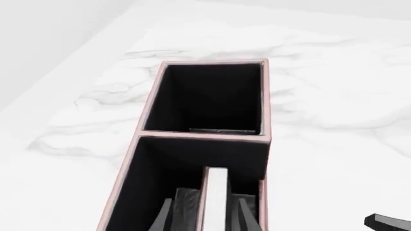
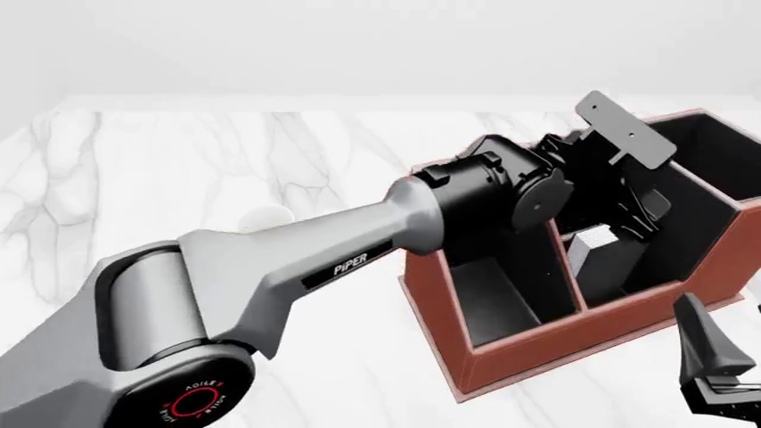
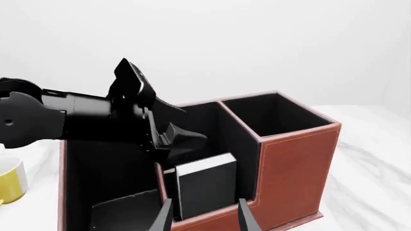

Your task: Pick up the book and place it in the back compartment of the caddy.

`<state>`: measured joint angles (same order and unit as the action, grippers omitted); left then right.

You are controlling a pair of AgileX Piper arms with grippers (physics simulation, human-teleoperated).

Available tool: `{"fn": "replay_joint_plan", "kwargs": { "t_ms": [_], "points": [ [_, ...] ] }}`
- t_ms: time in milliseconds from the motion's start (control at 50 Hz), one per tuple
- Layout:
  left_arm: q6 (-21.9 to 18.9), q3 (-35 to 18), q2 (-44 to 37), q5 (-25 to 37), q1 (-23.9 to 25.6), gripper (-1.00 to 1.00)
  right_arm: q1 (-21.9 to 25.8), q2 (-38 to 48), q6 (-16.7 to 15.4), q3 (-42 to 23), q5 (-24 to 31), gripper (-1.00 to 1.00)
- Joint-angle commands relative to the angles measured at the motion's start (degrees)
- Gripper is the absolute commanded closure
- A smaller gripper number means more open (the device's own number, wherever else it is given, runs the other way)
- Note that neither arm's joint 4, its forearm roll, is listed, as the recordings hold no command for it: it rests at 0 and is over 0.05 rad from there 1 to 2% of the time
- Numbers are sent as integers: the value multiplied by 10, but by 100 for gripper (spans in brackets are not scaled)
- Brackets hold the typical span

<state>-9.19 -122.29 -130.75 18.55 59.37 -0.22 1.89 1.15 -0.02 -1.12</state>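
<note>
We see the left hand [image 2: 612,234] open above the book [image 2: 591,252] standing upright inside a compartment of the caddy [image 2: 535,343] on the worktop [image 2: 178,169]. The right hand [image 3: 204,216] waits beside the caddy, fingers parted and holding nothing.

The caddy [image 3: 295,159] looks like smooth reddish-brown leather with pale stitching along its edges, lined inside in matt black. The book [image 3: 207,188] has a matt black cover and plain white paper edges. The table [image 1: 334,96] is glossy white marble with grey veins. The mug [image 3: 9,180] at the frame's left edge looks like glossy yellow ceramic.
</note>
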Motion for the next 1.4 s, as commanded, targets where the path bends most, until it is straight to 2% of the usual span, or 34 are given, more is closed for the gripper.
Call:
{"fn": "replay_joint_plan", "kwargs": {
  "t_ms": [20, 240, 320, 440, 460, 480, 500, 520, 560, 580, 620, 680, 740, 920, 960, 1040, 1080, 1100, 1120, 1260, 1320, 1400],
  "points": [
    [-10, 67, 89, -6, 2, -100, -1, 10, -2, 0, -9, -100],
    [-31, 107, 160, -9, -27, -100, -3, 20, -4, 0, -19, -100],
    [-52, 123, 188, -6, -40, -100, -3, 24, -4, 0, -22, -100],
    [-63, 227, 273, -46, -56, -100, -2, 27, -3, 0, -25, -100],
    [-63, 228, 274, -47, -56, -100, -2, 27, -3, 0, -25, -100],
    [-75, 249, 286, -57, -61, -100, -2, 22, -3, 0, -21, -100],
    [-122, 324, 328, -108, -82, -100, -2, 20, -1, 0, -19, -100],
    [-90, 361, 364, -126, -74, -100, -2, 21, -1, 0, -20, -100],
    [-113, 438, 405, -171, -99, -100, -1, 21, 0, -1, -20, -100],
    [-113, 438, 405, -172, -99, -100, -1, 22, 0, -1, -21, -100],
    [-95, 501, 443, -206, -120, -100, 0, 23, -1, 0, -23, -100],
    [-102, 571, 475, -245, -160, -100, 1, 16, -1, 0, -16, -100],
    [-90, 619, 510, -272, -187, -100, 1, 19, -2, -1, -19, -100],
    [-49, 704, 604, -314, -208, -100, -9, 32, -6, 0, -31, -100],
    [-22, 729, 632, -337, -212, -100, -11, 35, -8, 0, -34, -100],
    [5, 769, 663, -380, -231, -100, -11, 44, -15, 0, -41, -100],
    [-1, 794, 672, -406, -241, -100, -13, 57, -13, 0, -51, -100],
    [33, 807, 689, -422, -244, -100, -14, 59, -13, 0, -53, -100],
    [46, 819, 700, -441, -260, -100, -16, 57, -13, 0, -51, -100],
    [76, 867, 708, -498, -287, -100, -17, 59, -15, 0, -51, -100],
    [85, 886, 715, -516, -296, -100, -16, 81, -16, 0, -68, -100],
    [91, 901, 709, -532, -302, -100, -14, 171, -3, 0, -133, -100]
  ]
}}
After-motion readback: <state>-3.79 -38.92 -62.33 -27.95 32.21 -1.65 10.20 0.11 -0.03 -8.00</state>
